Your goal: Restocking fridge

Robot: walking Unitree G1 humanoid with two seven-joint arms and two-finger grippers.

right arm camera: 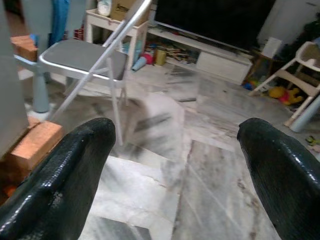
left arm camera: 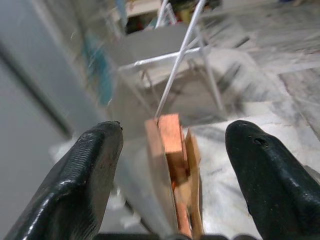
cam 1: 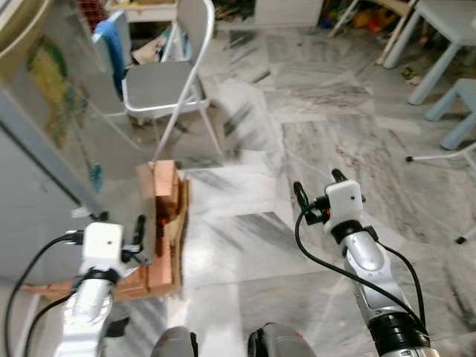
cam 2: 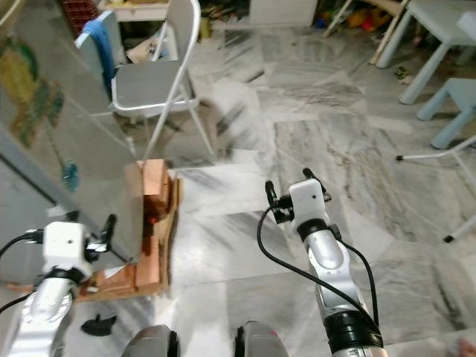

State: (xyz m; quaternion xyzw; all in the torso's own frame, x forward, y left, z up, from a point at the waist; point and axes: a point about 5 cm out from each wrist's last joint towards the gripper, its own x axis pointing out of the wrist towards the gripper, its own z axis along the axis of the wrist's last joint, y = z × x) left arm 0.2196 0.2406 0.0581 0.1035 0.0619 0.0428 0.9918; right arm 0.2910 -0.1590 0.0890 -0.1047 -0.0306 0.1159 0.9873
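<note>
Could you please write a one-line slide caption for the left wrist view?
Open left end effector facing stacked bricks on marble floor, folding chair behind.

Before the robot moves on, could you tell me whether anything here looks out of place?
Yes: wooden blocks lie stacked unevenly on the marble floor beside the grey panel, by the left gripper. A small black piece lies loose nearby.

Silver arms, white wrist blocks, black cables, seemingly textured black fingers (left arm camera: 85,185)
</note>
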